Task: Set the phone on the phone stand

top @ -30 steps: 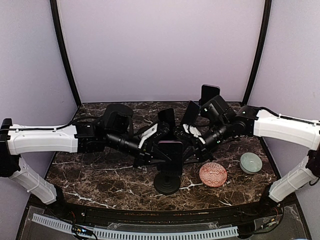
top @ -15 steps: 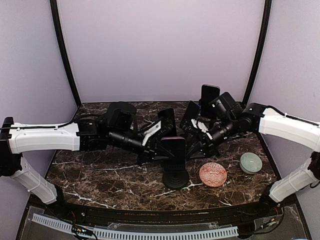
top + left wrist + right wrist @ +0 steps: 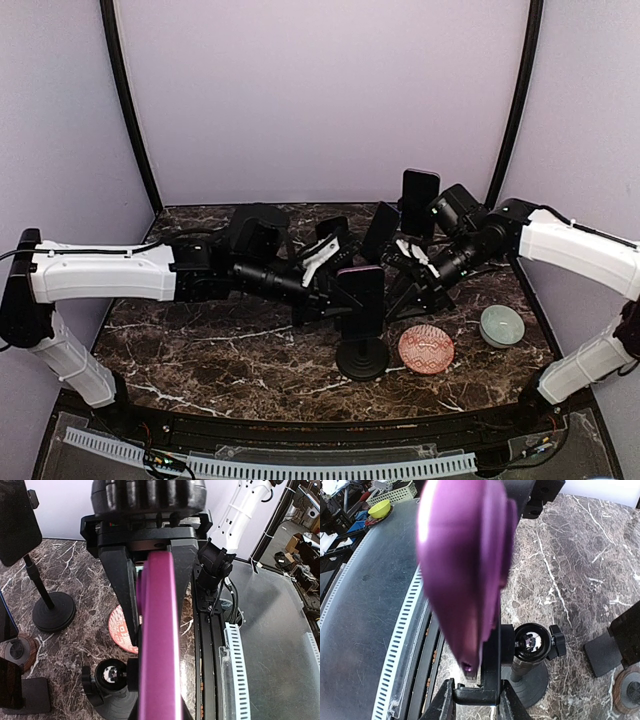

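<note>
Phone, tight in left gripper, farther right with phone stand; right gripper unclear.

one purple phone, one pink plate, one green bowl.

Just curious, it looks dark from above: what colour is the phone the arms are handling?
Purple phone, clearest in the left wrist view.
</note>
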Tool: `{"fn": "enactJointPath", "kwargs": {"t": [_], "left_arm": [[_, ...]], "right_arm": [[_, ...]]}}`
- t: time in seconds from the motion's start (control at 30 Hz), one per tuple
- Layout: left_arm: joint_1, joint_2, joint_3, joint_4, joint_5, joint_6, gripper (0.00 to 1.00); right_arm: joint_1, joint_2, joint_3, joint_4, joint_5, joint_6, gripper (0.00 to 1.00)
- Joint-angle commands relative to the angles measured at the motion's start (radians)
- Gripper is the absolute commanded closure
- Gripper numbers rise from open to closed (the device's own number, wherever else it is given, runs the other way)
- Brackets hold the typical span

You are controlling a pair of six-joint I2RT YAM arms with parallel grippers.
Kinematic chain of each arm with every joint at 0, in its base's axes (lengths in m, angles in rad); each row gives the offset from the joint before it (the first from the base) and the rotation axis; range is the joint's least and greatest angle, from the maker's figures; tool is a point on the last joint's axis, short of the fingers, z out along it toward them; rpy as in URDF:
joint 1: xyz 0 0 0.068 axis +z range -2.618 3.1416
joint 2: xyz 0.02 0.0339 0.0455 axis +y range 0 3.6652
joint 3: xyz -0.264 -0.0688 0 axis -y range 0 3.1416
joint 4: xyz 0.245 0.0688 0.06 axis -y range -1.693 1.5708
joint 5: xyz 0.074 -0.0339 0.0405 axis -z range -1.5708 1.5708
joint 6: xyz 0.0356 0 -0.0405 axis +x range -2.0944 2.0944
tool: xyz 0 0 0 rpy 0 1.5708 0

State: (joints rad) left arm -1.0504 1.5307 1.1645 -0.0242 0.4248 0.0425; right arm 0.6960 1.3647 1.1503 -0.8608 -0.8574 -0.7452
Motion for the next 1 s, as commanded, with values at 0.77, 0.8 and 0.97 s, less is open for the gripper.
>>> {"fn": "enactJointPath", "kwargs": {"t": [0.77, 0.8, 0.97], "left_arm": [[-0.039, 0.329, 0.129, -0.179, -0.308, -0.008, 1.00], [-0.040, 0.331, 0.134, -0.180, -0.320, -0.014, 1.00], [-0.040, 0.328, 0.164, -0.229, -0.363, -0.038, 1.00]], "right_arm": [[0.007, -0.080, -0.067, -0.085, -0.141, 0.039, 0.95], [0.007, -0.080, -0.067, -0.078, -0.139, 0.045, 0.96], [0.007, -0.089, -0.067, -0.065, -0.130, 0.062, 0.95]]}}
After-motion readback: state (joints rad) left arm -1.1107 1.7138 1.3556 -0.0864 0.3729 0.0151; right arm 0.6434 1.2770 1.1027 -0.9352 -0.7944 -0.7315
